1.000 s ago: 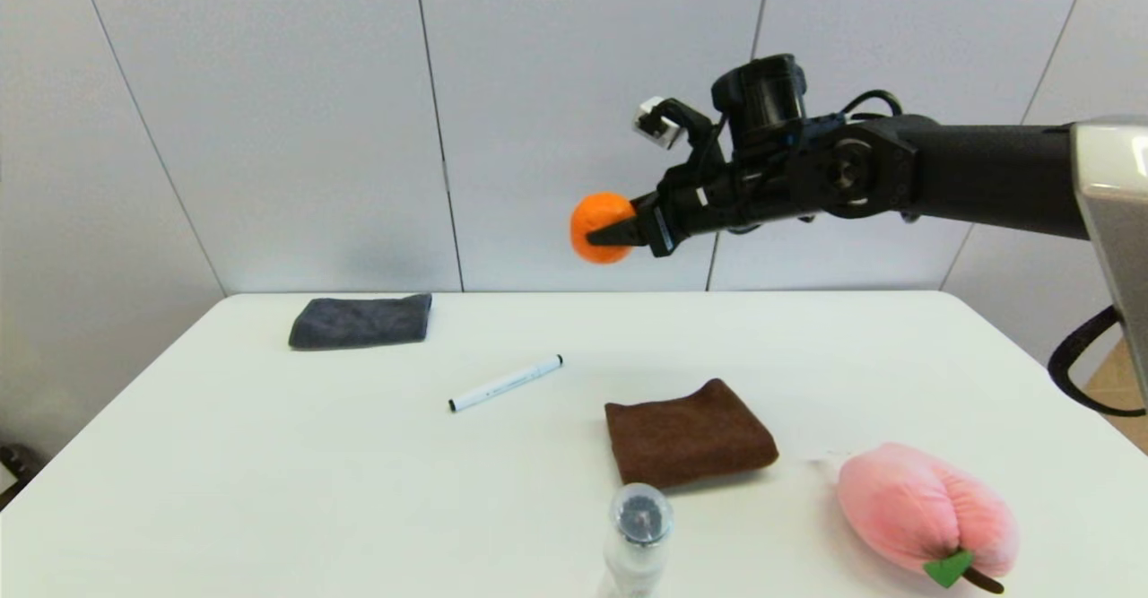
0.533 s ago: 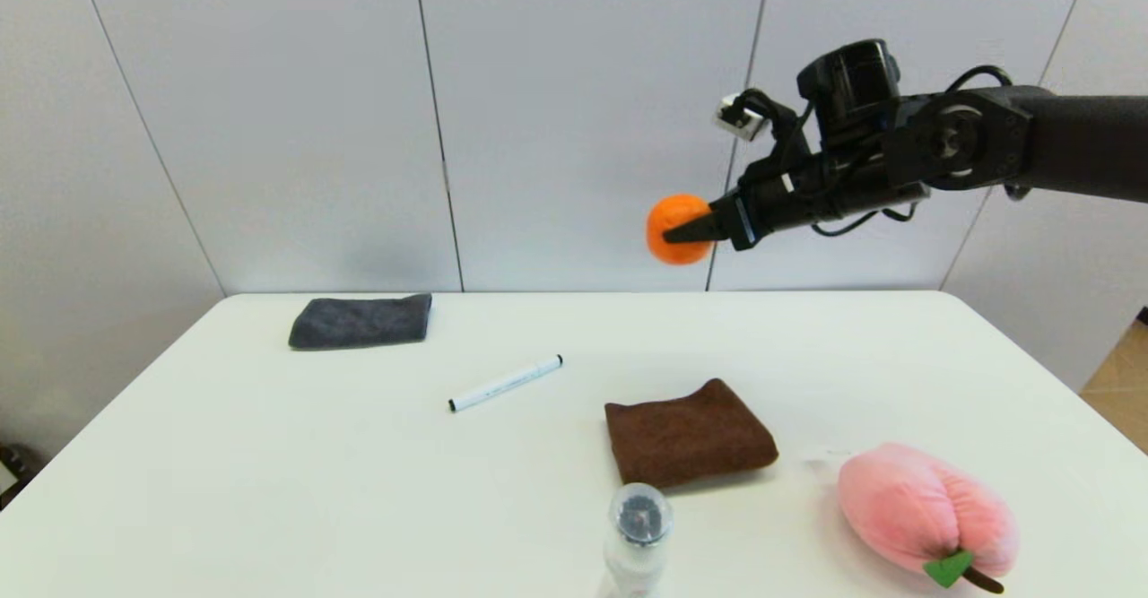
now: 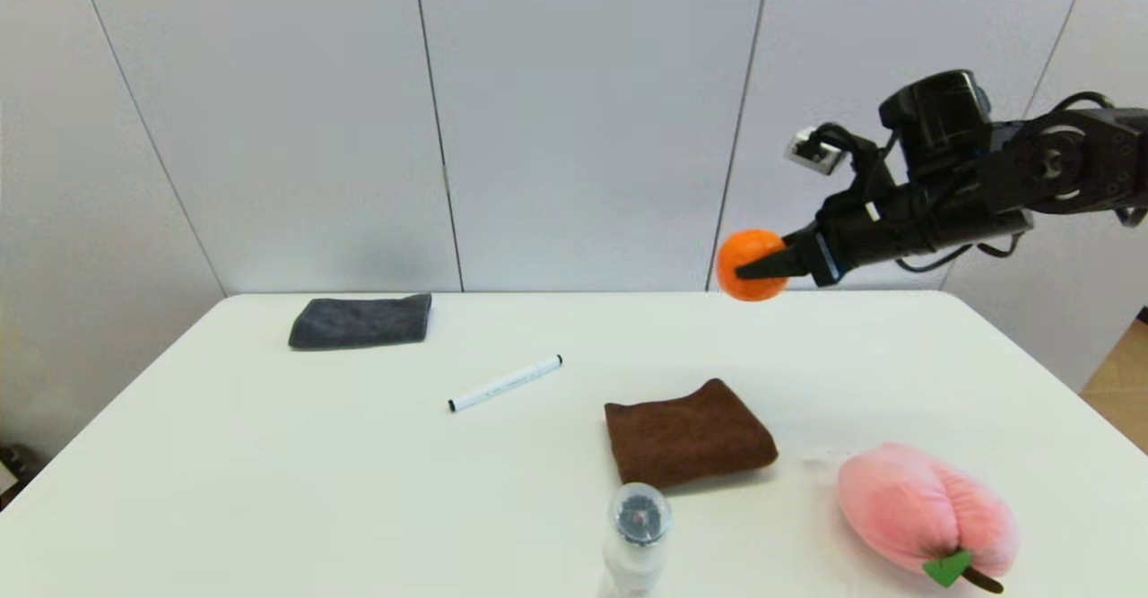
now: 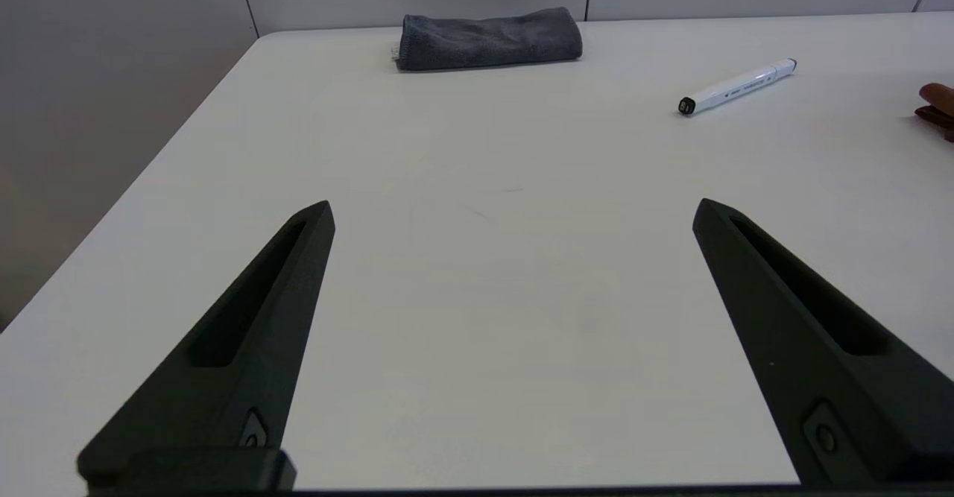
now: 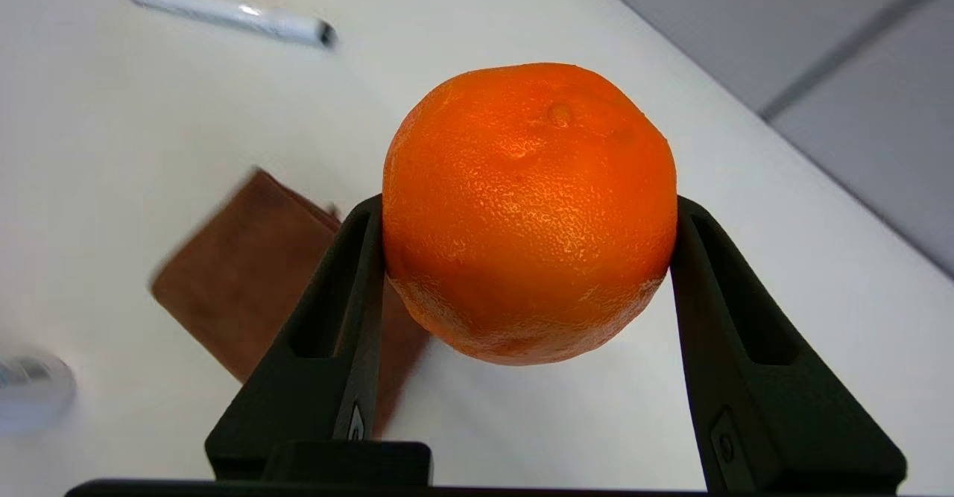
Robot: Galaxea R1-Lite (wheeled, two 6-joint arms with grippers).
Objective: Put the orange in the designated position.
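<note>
Between my right gripper's (image 3: 762,268) closed fingers sits the orange (image 3: 750,264), mid-carry above the table (image 3: 269,455); next, I'd lower onto bare tabletop beneath and release.

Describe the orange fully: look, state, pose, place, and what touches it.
The round, bright-orange fruit with dimpled, slightly wrinkled skin looks whole, with a small navel spot on its upper side. It hangs in the air above the far right part of the white table, clear of the surface. The right gripper clamps it, one black finger on each side; nothing else touches it.

white table (image 3: 269,455), grey panelled wall (image 3: 583,114) (perhaps matte)
</note>
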